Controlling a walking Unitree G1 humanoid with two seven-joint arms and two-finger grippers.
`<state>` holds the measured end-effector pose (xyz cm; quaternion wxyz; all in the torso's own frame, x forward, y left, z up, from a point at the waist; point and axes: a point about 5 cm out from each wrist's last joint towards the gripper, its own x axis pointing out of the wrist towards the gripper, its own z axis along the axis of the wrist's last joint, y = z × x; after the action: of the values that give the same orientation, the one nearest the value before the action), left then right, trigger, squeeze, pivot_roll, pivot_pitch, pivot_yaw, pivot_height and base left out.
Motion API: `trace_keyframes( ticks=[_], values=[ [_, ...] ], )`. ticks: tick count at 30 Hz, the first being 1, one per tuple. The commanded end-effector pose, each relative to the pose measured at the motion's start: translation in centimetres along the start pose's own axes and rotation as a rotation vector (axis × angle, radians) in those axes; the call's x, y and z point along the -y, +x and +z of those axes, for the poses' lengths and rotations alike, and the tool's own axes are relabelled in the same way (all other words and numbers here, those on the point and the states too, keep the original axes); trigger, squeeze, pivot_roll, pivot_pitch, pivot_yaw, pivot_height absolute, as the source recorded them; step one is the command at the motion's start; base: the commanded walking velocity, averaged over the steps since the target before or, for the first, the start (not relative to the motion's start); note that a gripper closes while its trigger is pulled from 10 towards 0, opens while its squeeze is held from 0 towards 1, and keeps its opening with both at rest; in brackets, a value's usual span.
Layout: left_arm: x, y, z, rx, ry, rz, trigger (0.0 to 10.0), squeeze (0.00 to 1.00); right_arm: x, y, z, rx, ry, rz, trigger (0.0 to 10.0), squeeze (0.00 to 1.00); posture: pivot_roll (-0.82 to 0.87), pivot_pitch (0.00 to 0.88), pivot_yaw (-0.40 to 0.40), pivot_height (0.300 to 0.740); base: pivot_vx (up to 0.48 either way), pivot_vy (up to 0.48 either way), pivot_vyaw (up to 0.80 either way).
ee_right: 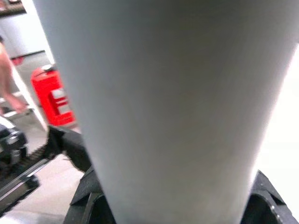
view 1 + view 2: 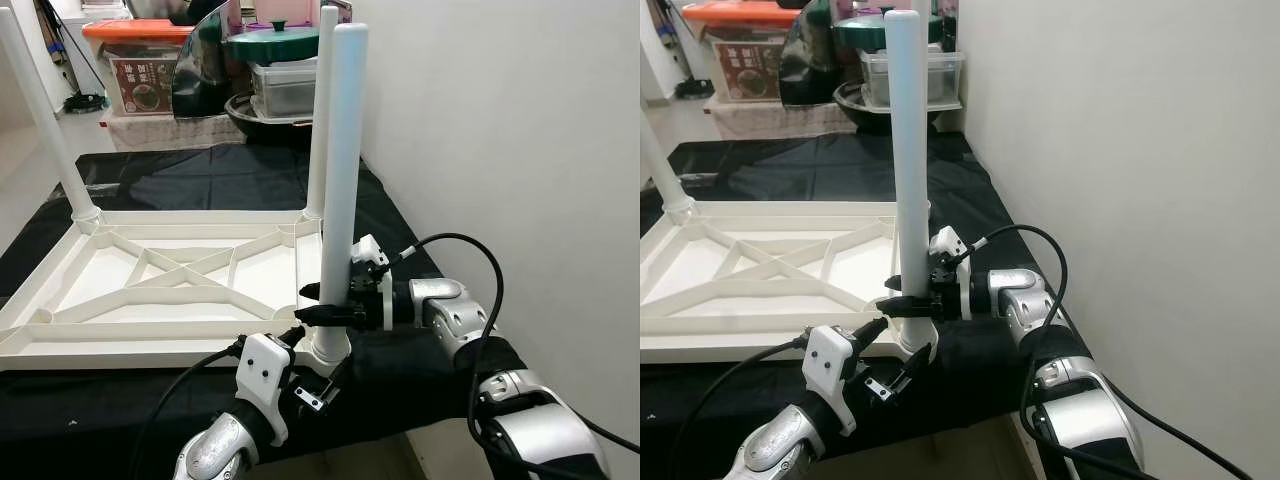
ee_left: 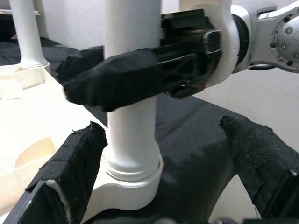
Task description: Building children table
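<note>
**Third leg going in, one corner unseen**

Upturned tabletop (image 2: 150,270) on black-draped bench (image 2: 200,180); two far legs stand. Right pincer (image 2: 322,303) clamped on near-right leg (image 2: 343,150) upright in its socket. Left pincer (image 3: 154,186) spread wide around leg base, holding nothing. Near-left corner out of view.

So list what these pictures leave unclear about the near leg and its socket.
- Leg seating: in the left wrist view the near leg enters the corner socket, but the joint inside is hidden by the socket collar.
- Right claw: its far finger is behind the leg.
- Right wrist view: the leg sits so close that it blocks the tabletop.
</note>
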<state>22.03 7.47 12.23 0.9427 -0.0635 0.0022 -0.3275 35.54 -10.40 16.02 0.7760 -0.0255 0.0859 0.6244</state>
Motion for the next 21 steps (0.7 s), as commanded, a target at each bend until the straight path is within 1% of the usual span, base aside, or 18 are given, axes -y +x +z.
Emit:
trace_keyframes(
  ticks=[1,3,4,6,7,8,9,10,11,12,13,14,15,16,17,19,20,21],
  values=[
    [-0.1,0.0,-0.5,-0.027,-0.003,0.005,10.0,0.0,-0.1,0.5,-1.1,-0.025,0.035,-0.042,0.0,0.0,0.07,0.0,-0.048,0.74,0.0,0.0,0.0],
    [-0.1,0.0,-0.5,-0.028,-0.005,0.003,10.0,0.0,0.8,0.5,-1.0,0.025,0.029,-0.22,0.0,0.0,0.07,0.0,-0.043,0.74,0.0,0.0,0.0],
    [-0.1,0.0,-0.5,-0.028,-0.005,0.003,10.0,0.0,0.8,0.5,-1.0,0.025,0.029,-0.22,0.0,0.0,0.07,0.0,-0.043,0.74,0.0,0.0,0.0],
    [-0.1,0.0,-0.5,-0.029,-0.004,0.001,10.0,0.0,2.3,0.1,-0.6,0.123,0.095,-0.513,0.0,0.0,0.07,0.0,-0.043,0.74,0.0,0.0,0.0],
    [-0.1,0.0,-0.5,-0.029,-0.004,0.001,10.0,0.0,2.3,0.1,-0.6,0.123,0.095,-0.513,0.0,0.0,0.07,0.0,-0.043,0.74,0.0,0.0,0.0],
    [-0.1,0.0,-0.5,-0.03,-0.005,0.0,10.0,0.0,3.0,-0.4,-0.8,0.173,0.151,-0.663,0.0,0.0,0.06,0.0,-0.04,0.74,0.0,0.0,0.0],
    [-0.1,0.0,-0.6,-0.031,-0.006,-0.002,10.0,0.0,3.8,-1.4,-1.3,0.222,0.223,-0.905,0.0,0.0,0.06,0.0,-0.038,0.74,0.0,0.0,0.0],
    [-0.1,0.0,-0.6,-0.031,-0.006,-0.002,10.0,0.0,3.8,-1.4,-1.3,0.222,0.223,-0.905,0.0,0.0,0.06,0.0,-0.038,0.74,0.0,0.0,0.0],
    [-0.1,0.0,-0.6,-0.032,-0.006,-0.003,10.0,0.0,4.0,-2.0,-1.6,0.238,0.258,-1.023,0.0,0.0,0.06,0.0,-0.038,0.74,0.0,0.0,0.0],
    [-0.1,0.0,-0.6,-0.032,-0.006,-0.003,10.0,0.0,4.0,-2.0,-1.6,0.238,0.258,-1.023,0.0,0.0,0.06,0.0,-0.038,0.74,0.0,0.0,0.0],
    [-0.1,0.0,-0.6,-0.032,-0.006,-0.004,10.0,0.0,4.2,-2.4,-1.8,0.246,0.278,-1.093,0.0,0.0,0.06,0.0,-0.038,0.74,0.0,0.0,0.0],
    [-0.1,0.0,-0.6,-0.032,-0.006,-0.004,10.0,0.0,4.2,-2.4,-1.8,0.246,0.278,-1.093,0.0,0.0,0.06,0.0,-0.038,0.74,0.0,0.0,0.0],
    [-0.1,0.0,-0.6,-0.033,-0.006,-0.005,10.0,0.0,4.1,-3.3,-2.5,0.255,0.303,-1.29,0.0,0.0,0.05,0.0,-0.035,0.74,0.0,0.0,0.0],
    [-0.1,0.0,-0.6,-0.034,-0.005,-0.008,10.0,0.0,3.4,-4.3,-3.5,0.308,0.373,-1.565,0.0,0.0,0.06,0.0,-0.038,0.74,0.0,0.0,0.0],
    [-0.1,0.0,-0.6,-0.034,-0.005,-0.009,10.0,0.0,3.2,-4.6,-3.7,0.321,0.393,-1.627,0.0,0.0,0.06,0.0,-0.038,0.74,0.0,0.0,0.0],
    [-0.1,0.0,-0.6,-0.034,-0.005,-0.009,10.0,0.0,3.2,-4.6,-3.7,0.321,0.393,-1.627,0.0,0.0,0.06,0.0,-0.038,0.74,0.0,0.0,0.0],
    [-0.1,0.0,-0.6,-0.034,-0.005,-0.009,10.0,0.0,2.8,-4.2,-4.0,0.33,0.429,-1.659,0.0,0.0,0.05,0.0,-0.036,0.74,0.0,0.0,0.0],
    [-0.1,0.0,-0.6,-0.034,-0.005,-0.009,10.0,0.0,2.8,-4.2,-4.0,0.33,0.429,-1.659,0.0,0.0,0.05,0.0,-0.036,0.74,0.0,0.0,0.0]
  ],
)
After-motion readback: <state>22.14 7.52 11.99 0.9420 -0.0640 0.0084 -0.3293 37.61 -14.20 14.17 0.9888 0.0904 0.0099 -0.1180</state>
